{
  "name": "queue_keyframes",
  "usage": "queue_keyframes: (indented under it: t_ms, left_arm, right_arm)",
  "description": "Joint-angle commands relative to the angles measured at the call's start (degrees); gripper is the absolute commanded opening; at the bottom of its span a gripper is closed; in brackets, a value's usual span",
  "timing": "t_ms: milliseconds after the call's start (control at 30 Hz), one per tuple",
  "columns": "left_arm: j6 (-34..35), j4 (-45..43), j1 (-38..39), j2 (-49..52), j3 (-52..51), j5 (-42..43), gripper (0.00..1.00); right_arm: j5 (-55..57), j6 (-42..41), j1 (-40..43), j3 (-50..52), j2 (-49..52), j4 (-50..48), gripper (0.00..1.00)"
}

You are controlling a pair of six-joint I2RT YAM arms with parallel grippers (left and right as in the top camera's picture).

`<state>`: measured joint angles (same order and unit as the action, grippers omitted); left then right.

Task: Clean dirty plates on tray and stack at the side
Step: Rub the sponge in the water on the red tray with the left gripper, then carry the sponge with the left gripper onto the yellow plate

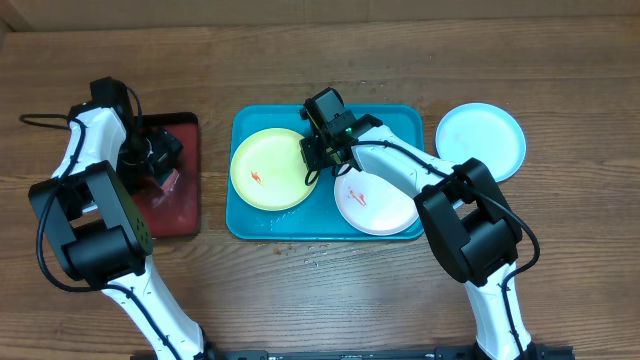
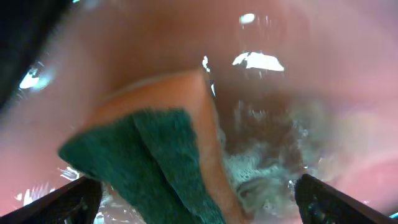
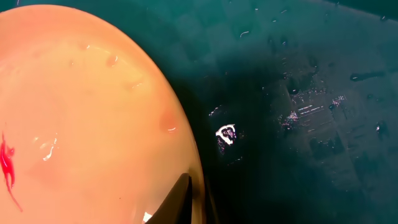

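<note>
Two in the blue tray (image 1: 400, 125) are smeared: the yellow plate (image 1: 262, 170) and the white plate (image 1: 372, 206). The right gripper (image 1: 312, 168) is clamped on the yellow plate's rim. The left gripper (image 1: 163, 165) gapes wide over a sponge (image 2: 155, 149), which it should grasp squarely before scrubbing.

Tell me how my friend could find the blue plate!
Find the big teal tray in the middle of the wooden table. Just past its end on the robot's right lies the pale blue plate, alone on bare wood. Unlike the yellow-green plate and white plate, it sits outside the tray and shows no red smear.
</note>
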<state>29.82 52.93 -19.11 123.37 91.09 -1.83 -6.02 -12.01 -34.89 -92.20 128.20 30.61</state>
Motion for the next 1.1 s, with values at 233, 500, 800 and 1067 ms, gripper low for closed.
queue_keyframes:
  t_ms: [233, 500, 800, 1067]
  left_arm:
    - [-0.3, -0.2, 0.0, -0.9, -0.3, -3.0, 0.45]
    - [-0.2, 5.6, 0.0, -0.9, 3.4, -2.6, 0.04]
    - [-0.7, 24.5, 0.1, -1.4, 25.2, -0.6, 0.04]
    - [-8.3, 32.9, 0.6, -1.3, 36.3, 9.4, 0.04]
  right_arm:
    - [1.5, 0.0, 0.0, 2.1, 2.0, 1.0, 0.09]
    - [1.5, 0.0, 0.0, 2.1, 2.0, 1.0, 0.09]
    - [1.5, 0.0, 0.0, 2.1, 2.0, 0.8, 0.09]
    - [1.5, 0.0, 0.0, 2.1, 2.0, 0.3, 0.09]
